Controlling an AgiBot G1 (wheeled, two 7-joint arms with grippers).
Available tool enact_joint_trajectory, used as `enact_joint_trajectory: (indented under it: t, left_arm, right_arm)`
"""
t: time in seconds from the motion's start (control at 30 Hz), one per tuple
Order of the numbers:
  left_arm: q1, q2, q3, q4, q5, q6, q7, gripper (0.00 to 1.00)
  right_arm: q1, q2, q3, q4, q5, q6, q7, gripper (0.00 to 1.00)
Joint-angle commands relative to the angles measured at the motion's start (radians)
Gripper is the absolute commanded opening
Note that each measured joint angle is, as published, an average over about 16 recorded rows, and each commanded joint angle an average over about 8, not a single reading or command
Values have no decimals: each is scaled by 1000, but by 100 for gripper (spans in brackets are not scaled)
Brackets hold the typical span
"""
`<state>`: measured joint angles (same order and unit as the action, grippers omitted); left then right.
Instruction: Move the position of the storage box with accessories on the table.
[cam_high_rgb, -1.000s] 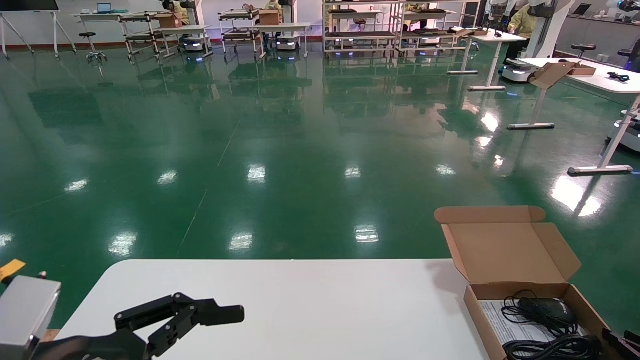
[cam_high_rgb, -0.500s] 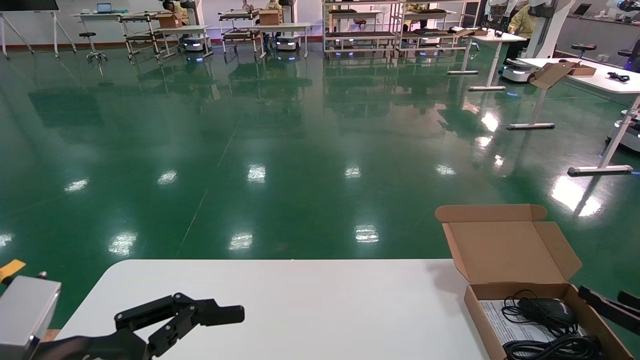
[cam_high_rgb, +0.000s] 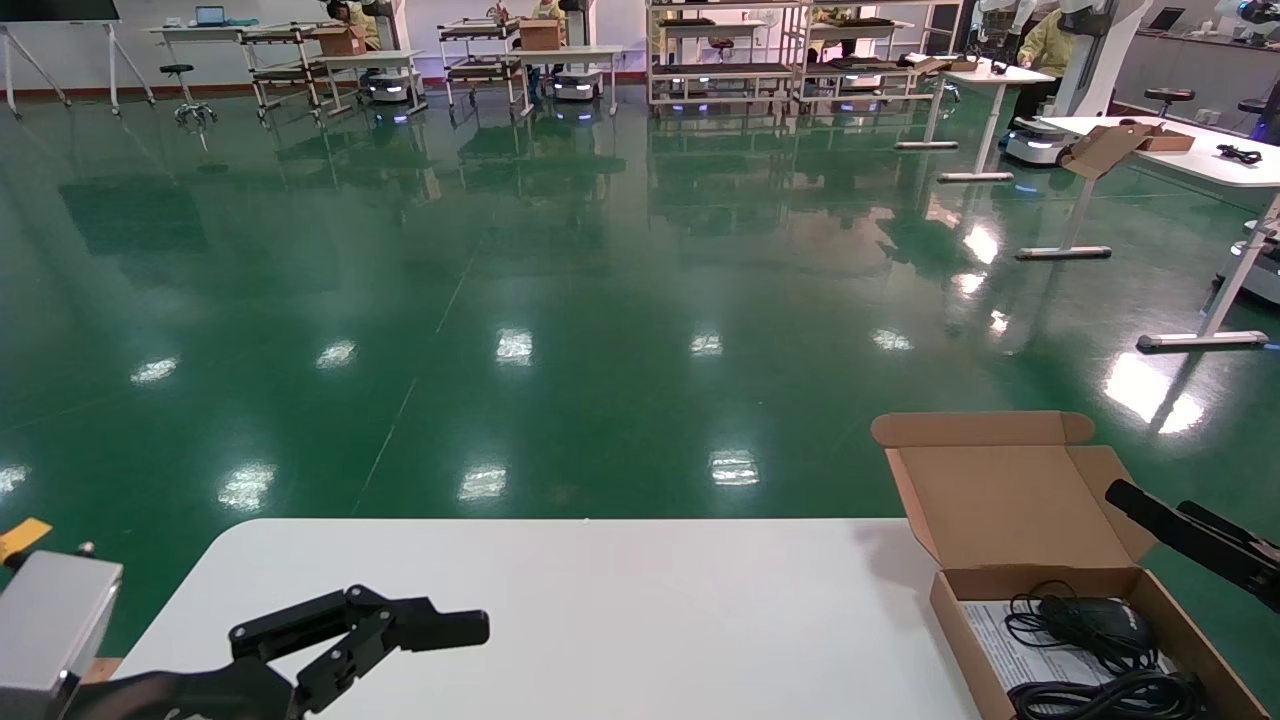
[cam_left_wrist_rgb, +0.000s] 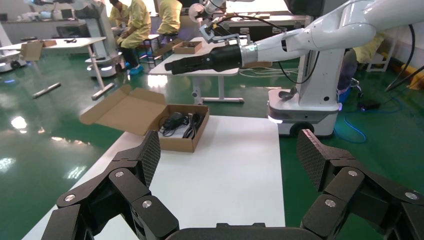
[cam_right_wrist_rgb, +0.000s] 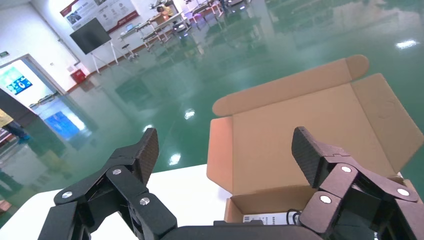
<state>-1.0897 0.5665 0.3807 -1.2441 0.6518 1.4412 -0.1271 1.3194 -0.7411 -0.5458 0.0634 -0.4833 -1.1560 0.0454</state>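
The storage box, brown cardboard with its flap lid standing open, sits at the right end of the white table. It holds a black mouse, a bundled black cord and a white printed sheet. My right gripper hovers open and empty at the box's right side, level with the lid; in the right wrist view it faces the lid. My left gripper rests open and empty at the table's left, far from the box.
The box stands near the table's far right corner, with green floor beyond the edges. A white robot base stands off the table's side. Distant desks and shelving stand far behind.
My right gripper has risen from the lower right corner and moved forward along the box's right side to beside the lid. The left gripper and box have not moved.
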Motion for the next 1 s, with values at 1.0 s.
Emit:
enact_joint_trajectory:
  t: [1.0]
  left_arm:
    - [0,0,0,0,0,0,0,100]
  right_arm:
    - [-82,44,88,410,-83,-111,51,100]
